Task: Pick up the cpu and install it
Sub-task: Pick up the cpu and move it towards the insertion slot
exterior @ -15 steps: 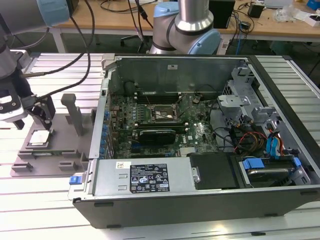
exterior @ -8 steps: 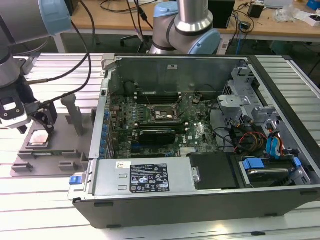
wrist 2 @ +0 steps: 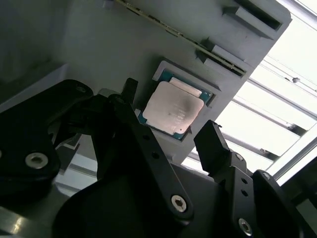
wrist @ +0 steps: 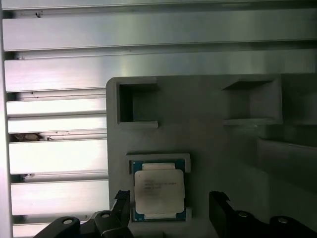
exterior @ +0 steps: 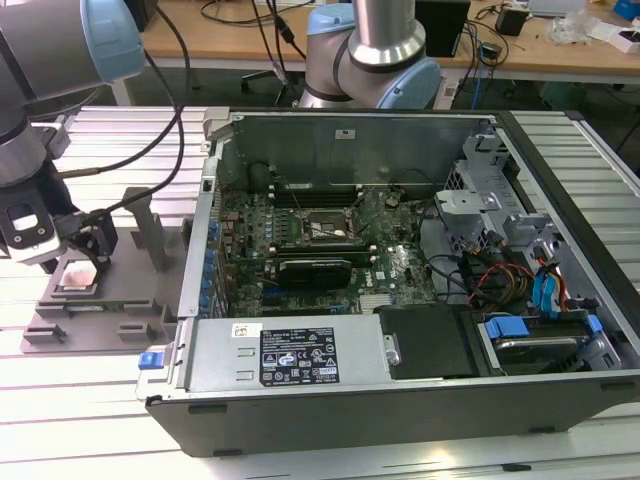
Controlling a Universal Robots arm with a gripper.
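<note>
Claw spread astride cpu, chip flat in grey fixture pocket

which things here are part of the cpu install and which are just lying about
Part of the job:
- cpu, sitting in a recess of the grey fixture
- open tool, straddling the cpu
- socket on the motherboard inside the computer case

Just lying about:
- cables on the desk behind
- power supply
- blue-tabbed drive bay
</note>
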